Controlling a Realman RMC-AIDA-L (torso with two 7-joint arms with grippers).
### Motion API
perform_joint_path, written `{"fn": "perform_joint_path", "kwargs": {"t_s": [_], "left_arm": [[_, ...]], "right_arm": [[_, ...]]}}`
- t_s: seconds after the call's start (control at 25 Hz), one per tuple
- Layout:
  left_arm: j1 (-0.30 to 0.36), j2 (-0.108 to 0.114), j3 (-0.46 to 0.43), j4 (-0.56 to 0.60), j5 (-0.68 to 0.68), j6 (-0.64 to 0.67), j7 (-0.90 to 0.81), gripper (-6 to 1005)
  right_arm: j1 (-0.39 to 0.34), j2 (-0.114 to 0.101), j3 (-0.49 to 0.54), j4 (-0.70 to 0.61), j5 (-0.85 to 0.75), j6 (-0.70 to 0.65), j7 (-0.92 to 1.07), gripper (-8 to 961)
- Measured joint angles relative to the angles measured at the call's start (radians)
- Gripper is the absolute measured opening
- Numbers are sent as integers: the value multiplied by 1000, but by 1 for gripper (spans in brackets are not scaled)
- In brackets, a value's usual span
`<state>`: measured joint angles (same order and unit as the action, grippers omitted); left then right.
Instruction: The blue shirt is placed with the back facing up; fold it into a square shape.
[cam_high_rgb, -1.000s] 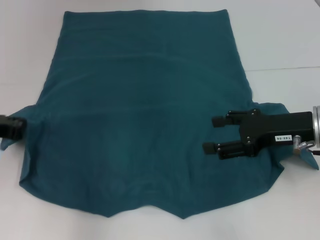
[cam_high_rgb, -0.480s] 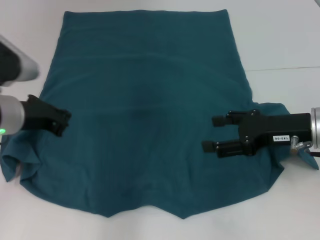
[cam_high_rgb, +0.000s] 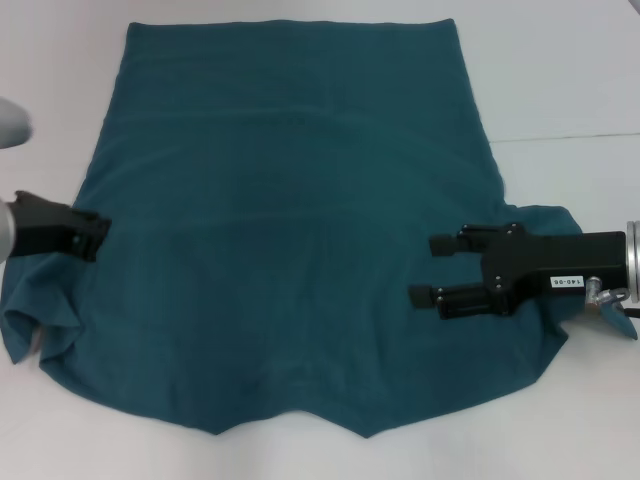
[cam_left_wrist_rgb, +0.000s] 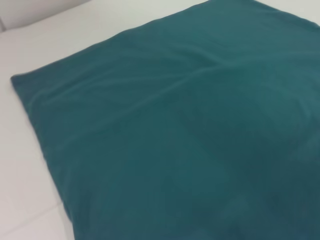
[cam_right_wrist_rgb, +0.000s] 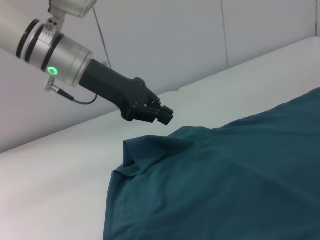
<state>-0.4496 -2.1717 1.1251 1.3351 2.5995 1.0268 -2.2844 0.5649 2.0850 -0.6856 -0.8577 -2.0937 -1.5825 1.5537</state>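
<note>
The blue shirt (cam_high_rgb: 290, 220) lies spread flat on the white table; it also fills the left wrist view (cam_left_wrist_rgb: 175, 135) and the lower part of the right wrist view (cam_right_wrist_rgb: 225, 190). Its left sleeve (cam_high_rgb: 35, 325) is bunched and turned in on itself (cam_right_wrist_rgb: 145, 150). My left gripper (cam_high_rgb: 98, 237) hovers at the shirt's left edge, shut and holding nothing, and shows above that sleeve in the right wrist view (cam_right_wrist_rgb: 167, 116). My right gripper (cam_high_rgb: 422, 270) is open over the shirt's right side, near the right sleeve (cam_high_rgb: 560, 225), with nothing between its fingers.
The white table (cam_high_rgb: 560, 80) surrounds the shirt on all sides, with a faint seam line (cam_high_rgb: 570, 137) at the right. A pale wall (cam_right_wrist_rgb: 175, 40) stands behind the table's left side.
My left gripper came in over the shirt's left side, then drew back to its edge. The left sleeve went from lying out flat to bunched. The right gripper barely shifted.
</note>
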Motion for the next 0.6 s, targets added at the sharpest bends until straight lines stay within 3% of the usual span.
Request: {"fn": "perform_joint_path", "kwargs": {"t_s": [0.16,0.32,0.6], "left_arm": [[52,0,-54,3,-104,-8,29,132],[89,0,-150,-30,-205,10,106,289],[119,5,-305,-105,-249,78,249,491]], "right_arm": [[9,1,-4,-6,0,-3,14,914],[27,0,-11,-12,0,-8,48,914],[47,-6,-12,-12,-2,-13,99,914]]}}
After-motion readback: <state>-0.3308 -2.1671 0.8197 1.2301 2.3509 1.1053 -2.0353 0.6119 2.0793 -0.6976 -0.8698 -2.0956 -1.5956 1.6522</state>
